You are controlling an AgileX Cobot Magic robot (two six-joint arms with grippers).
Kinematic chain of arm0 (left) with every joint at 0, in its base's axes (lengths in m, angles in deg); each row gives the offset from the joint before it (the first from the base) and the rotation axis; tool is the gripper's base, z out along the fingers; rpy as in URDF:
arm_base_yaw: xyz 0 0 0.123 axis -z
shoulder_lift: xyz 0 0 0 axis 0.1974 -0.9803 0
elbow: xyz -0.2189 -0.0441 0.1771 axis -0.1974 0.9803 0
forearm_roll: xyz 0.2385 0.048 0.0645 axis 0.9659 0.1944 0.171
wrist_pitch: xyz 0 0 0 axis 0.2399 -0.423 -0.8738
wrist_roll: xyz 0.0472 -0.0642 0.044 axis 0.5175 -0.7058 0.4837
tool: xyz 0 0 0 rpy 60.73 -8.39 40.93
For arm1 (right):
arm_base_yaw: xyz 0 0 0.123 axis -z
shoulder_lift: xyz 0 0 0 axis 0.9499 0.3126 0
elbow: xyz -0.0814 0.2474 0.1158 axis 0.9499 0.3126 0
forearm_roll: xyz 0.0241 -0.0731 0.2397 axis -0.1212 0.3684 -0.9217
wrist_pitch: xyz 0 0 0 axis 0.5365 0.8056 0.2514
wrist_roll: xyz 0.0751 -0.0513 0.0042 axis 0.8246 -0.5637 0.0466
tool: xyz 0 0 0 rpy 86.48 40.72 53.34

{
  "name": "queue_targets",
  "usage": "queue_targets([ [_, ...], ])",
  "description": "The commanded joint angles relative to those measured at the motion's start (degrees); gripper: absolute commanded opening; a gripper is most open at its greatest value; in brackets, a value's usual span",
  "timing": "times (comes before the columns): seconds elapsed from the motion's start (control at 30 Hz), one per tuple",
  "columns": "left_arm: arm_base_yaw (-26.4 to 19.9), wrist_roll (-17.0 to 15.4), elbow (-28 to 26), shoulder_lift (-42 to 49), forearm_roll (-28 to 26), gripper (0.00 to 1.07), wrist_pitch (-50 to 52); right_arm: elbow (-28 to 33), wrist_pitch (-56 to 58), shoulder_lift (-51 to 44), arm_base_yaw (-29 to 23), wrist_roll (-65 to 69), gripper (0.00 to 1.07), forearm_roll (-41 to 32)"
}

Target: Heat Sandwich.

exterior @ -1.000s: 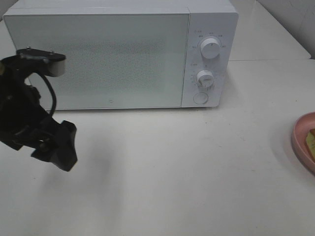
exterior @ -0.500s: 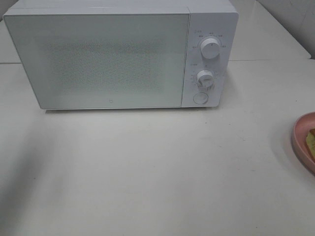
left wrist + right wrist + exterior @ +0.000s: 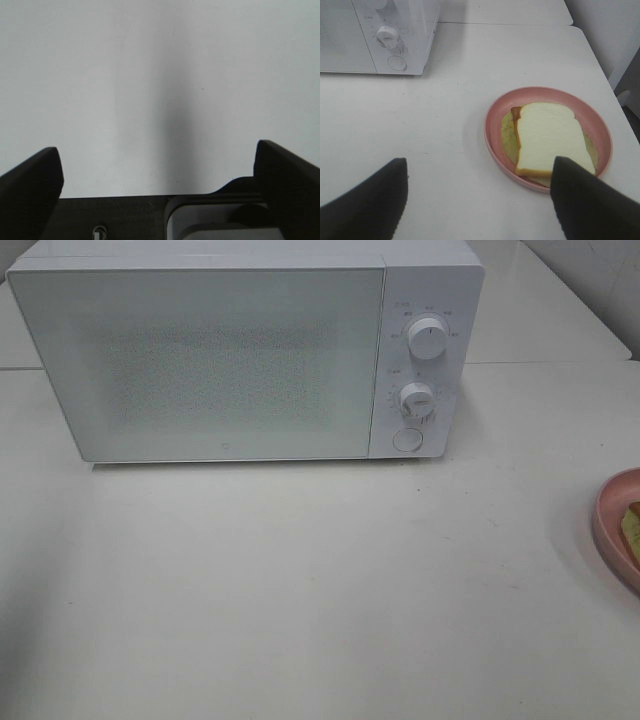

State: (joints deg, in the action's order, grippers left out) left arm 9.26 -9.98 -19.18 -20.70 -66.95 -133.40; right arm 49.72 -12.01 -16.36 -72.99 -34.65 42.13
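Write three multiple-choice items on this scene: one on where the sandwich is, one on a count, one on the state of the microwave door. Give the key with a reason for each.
1. Where is the sandwich?
A. inside the microwave
B. on the pink plate
C. between the right gripper's fingers

2. How many round knobs does the microwave panel carry?
A. one
B. two
C. four

3. The microwave door is:
A. shut
B. wide open
C. taken off

Key: 1 B, the bread lies on the plate in the right wrist view. 2 B, one knob sits above another knob, with a flat round button below. 3 A, the door lies flush with the front.
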Motion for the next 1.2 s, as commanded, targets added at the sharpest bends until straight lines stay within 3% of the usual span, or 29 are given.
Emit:
queue_targets([
  [0.03,0.00,-0.06,0.34,3.27,1.38,0.98,-2.92,0.11,-0.23,-1.55,0.46,0.00,0.76,-0.06],
  [0.17,0.00,0.06,4.76,9.40,2.01,0.98,0.34,0.11,-0.23,-1.55,0.46,0.00,0.76,-0.06],
  [0.23,0.00,0.23,10.94,14.73,1.95,0.98,2.18,0.11,-0.23,-1.55,0.46,0.00,0.76,-0.06],
  [0.4,0.00,0.17,19.48,23.55,2.01,0.98,5.96,0.11,-0.23,-1.55,0.46,0.00,0.76,-0.06],
  [0.57,0.00,0.17,24.87,31.91,2.18,0.98,8.82,0.11,-0.23,-1.55,0.46,0.00,0.76,-0.06],
  [1.2,0.00,-0.11,25.10,52.31,2.46,0.98,8.71,0.11,-0.23,-1.55,0.46,0.00,0.76,-0.06],
])
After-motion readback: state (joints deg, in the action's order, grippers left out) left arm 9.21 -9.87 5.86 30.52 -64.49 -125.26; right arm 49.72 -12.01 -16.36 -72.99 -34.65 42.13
